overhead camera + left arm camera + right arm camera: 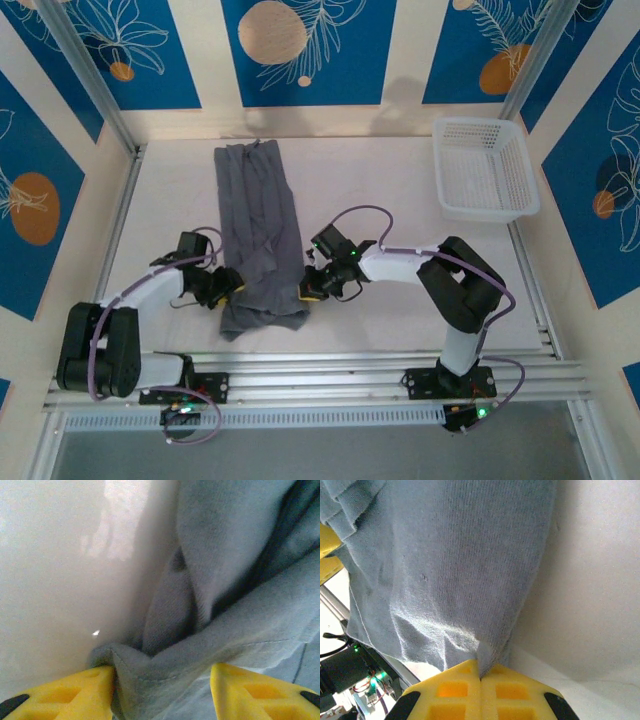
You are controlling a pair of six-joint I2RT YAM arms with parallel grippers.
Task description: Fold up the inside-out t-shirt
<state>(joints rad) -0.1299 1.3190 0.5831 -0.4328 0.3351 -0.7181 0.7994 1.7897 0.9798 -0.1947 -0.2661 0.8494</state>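
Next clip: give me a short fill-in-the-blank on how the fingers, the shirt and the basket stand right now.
1. The right fingers are ___ on the t-shirt's edge.
2. The left fingers stand ___, with cloth between them.
3. The basket sits at the table's far ___ corner.
Missing words: shut; apart; right.

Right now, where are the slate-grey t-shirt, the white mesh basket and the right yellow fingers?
Slate-grey t-shirt (258,200): top view, mid-cloth.
White mesh basket (490,213): top view, near wall.
Right yellow fingers (451,692): right wrist view, left finger's face.
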